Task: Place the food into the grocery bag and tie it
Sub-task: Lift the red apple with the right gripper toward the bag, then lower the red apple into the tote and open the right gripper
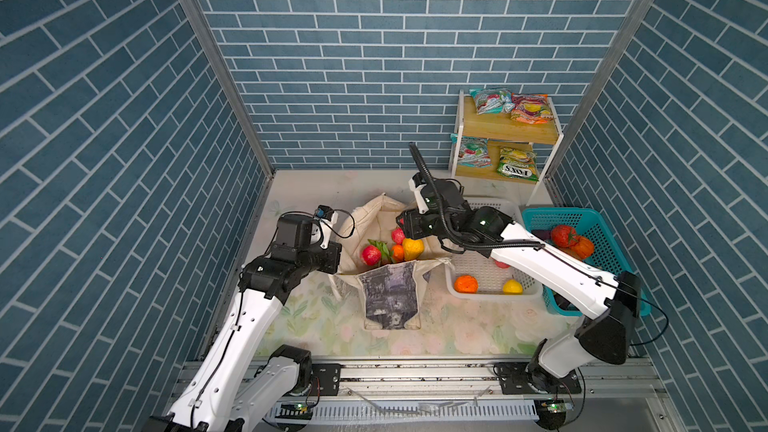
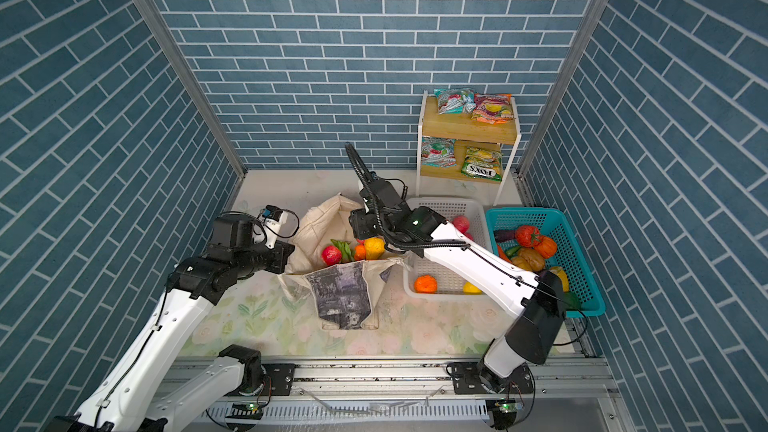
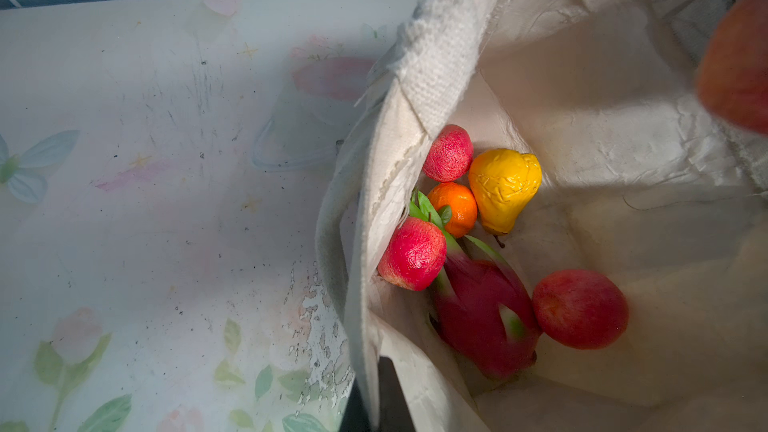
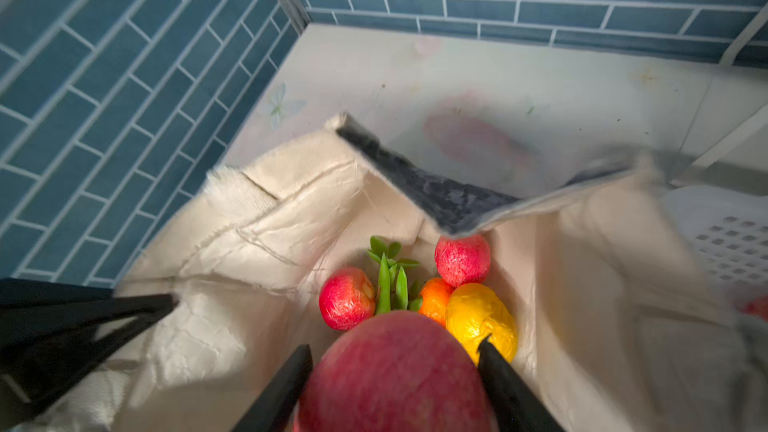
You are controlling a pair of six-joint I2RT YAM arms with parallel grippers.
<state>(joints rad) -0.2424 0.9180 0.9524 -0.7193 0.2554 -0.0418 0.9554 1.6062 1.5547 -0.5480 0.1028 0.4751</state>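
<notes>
Risk: cream canvas tote (image 4: 249, 222) rim may slip; red toy apple (image 4: 395, 380) misses.
Right claw (image 4: 395, 347): holds apple.
Left claw (image 4: 164, 305): pinches rim.

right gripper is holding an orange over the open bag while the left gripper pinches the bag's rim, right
No. The right gripper holds a red apple, not an orange; the right wrist view shows it between the jaws. The rest stands: it is over the open bag, and the left gripper pinches its rim.

Open cream grocery bag (image 1: 388, 297) holds apples (image 3: 413, 253), orange (image 3: 455, 207), pear (image 3: 505, 189), dragon fruit (image 3: 482, 309).
</notes>
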